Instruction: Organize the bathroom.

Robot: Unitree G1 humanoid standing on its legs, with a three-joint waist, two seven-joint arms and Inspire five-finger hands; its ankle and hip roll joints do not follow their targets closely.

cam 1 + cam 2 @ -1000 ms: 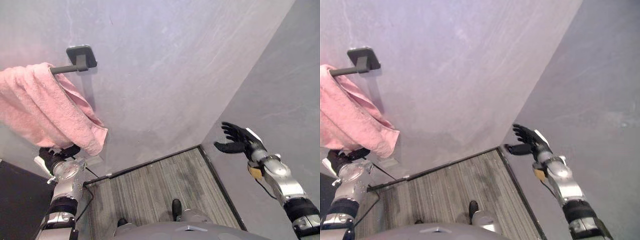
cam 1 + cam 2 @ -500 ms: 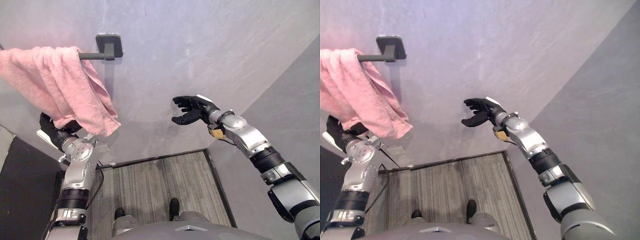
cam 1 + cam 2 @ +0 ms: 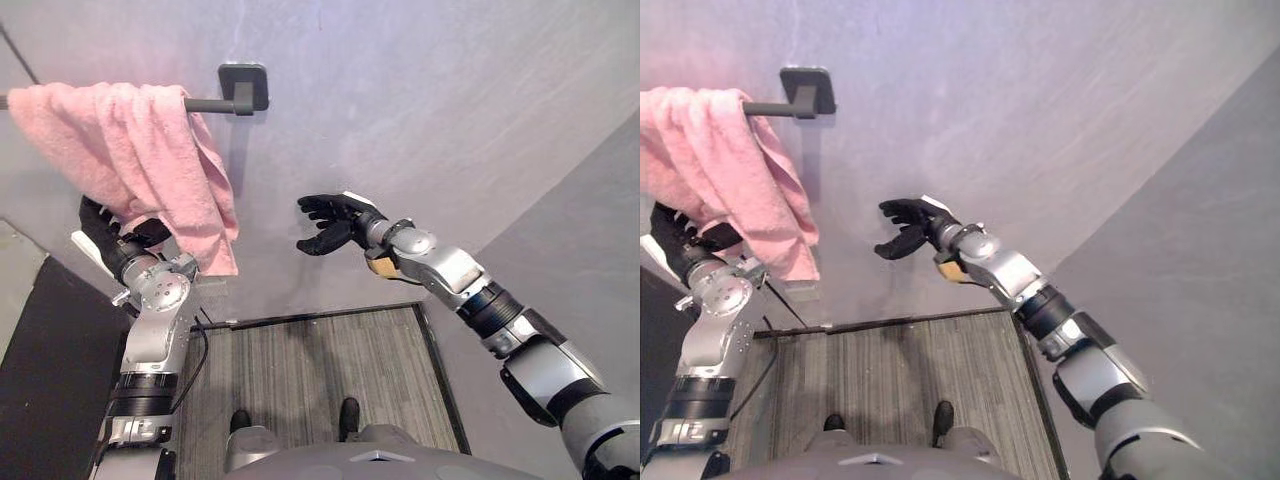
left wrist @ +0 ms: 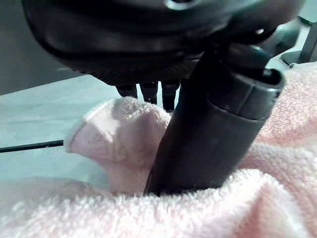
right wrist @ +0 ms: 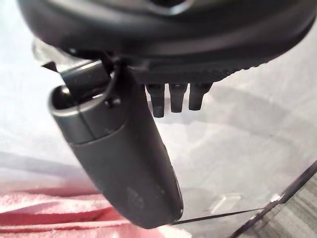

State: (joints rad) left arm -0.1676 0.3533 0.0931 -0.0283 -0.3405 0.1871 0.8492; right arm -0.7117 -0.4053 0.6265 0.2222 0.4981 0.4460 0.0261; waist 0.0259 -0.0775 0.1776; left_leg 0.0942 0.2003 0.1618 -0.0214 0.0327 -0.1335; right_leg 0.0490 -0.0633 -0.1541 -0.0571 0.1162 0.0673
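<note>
Left robot hand (image 3: pixel 112 240) is spread open at the towel (image 3: pixel 130 160) bunched over the bar (image 3: pixel 212 103); our right robot hand (image 3: pixel 335 220) hangs spread, empty; straightening remains, we judge

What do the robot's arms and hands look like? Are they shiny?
Yes. Both arms are shiny silver-grey metal with black bands at the joints. The left hand and right hand are black, with separate fingers and a thumb. The right hand has a white patch on top and a small yellowish part at its wrist.
</note>
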